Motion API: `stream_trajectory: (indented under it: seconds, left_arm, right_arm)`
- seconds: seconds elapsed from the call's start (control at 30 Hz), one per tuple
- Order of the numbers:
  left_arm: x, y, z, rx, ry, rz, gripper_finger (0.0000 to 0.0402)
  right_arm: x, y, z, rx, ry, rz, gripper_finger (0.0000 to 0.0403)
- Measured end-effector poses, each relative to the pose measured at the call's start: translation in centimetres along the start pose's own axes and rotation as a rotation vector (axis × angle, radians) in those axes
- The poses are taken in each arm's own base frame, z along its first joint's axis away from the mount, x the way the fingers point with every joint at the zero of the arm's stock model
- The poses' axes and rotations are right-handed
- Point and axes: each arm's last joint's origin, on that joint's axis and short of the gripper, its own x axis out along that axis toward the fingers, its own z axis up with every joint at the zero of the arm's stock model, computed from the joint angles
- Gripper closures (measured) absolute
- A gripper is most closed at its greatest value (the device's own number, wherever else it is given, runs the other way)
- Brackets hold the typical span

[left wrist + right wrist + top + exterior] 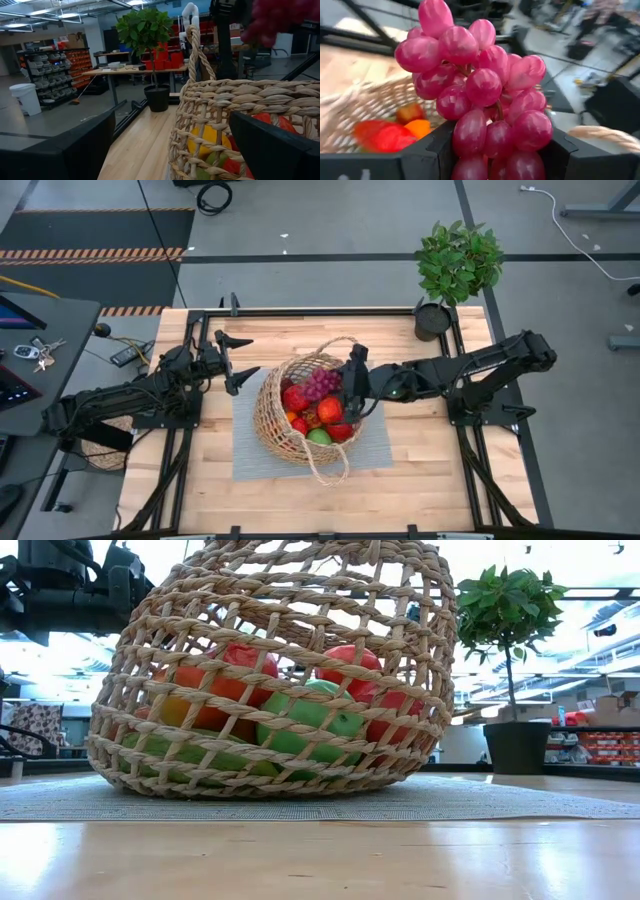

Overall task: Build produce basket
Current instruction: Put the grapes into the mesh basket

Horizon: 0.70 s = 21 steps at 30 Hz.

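High view, basket: the basket (pixel 300 415) is seen on a grey mat (pixel 375 450) in the middle of the table (pixel 440 480), standing upright, with produce (pixel 330 412) inside.
High view, right gripper: the right gripper (pixel 345 385) is held over the basket's opening, clamped on the grapes (pixel 320 384).
High view, left gripper: the left gripper (pixel 238 358) waits just beside the basket with its fingers apart.
Low view, handling: the wicker is judged light and stiff but open in weave; it could be taken best by the looped handle. The fruits look hard and smooth, so perhaps slippery.
Low view, hidden: the right gripper is out of view; the fruits are only partly seen through the weave.
Left wrist view, hidden: the basket's handle (pixel 192 50) is seen, and the grapes are blurred at the edge.
Right wrist view, grip: the bunch is pinched low between the fingers (pixel 427 155); it is judged lumpy and loose, and may swing. The contact itself is covered.
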Motion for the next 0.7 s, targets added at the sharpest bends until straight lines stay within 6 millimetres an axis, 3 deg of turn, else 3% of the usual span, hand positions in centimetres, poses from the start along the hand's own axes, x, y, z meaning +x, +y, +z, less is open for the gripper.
stream_trajectory:
  seconds: [0.17,0.43,0.7]
  left_arm:
    - [0.0,0.0,0.0,0.0,0.0,0.0,0.0004]
    - [0.0,0.0,0.0,0.0,-0.003,0.001,0.0004]
    - [0.0,0.0,0.0,0.0,-0.001,0.0,0.0004]
  right_arm:
    - [0.8,0.3,-0.7,0.014,0.039,0.141,0.02]
    - [4.8,2.0,-3.9,-0.005,0.203,0.222,0.0196]
    - [5.3,1.4,-4.5,-0.013,0.244,0.211,0.013]
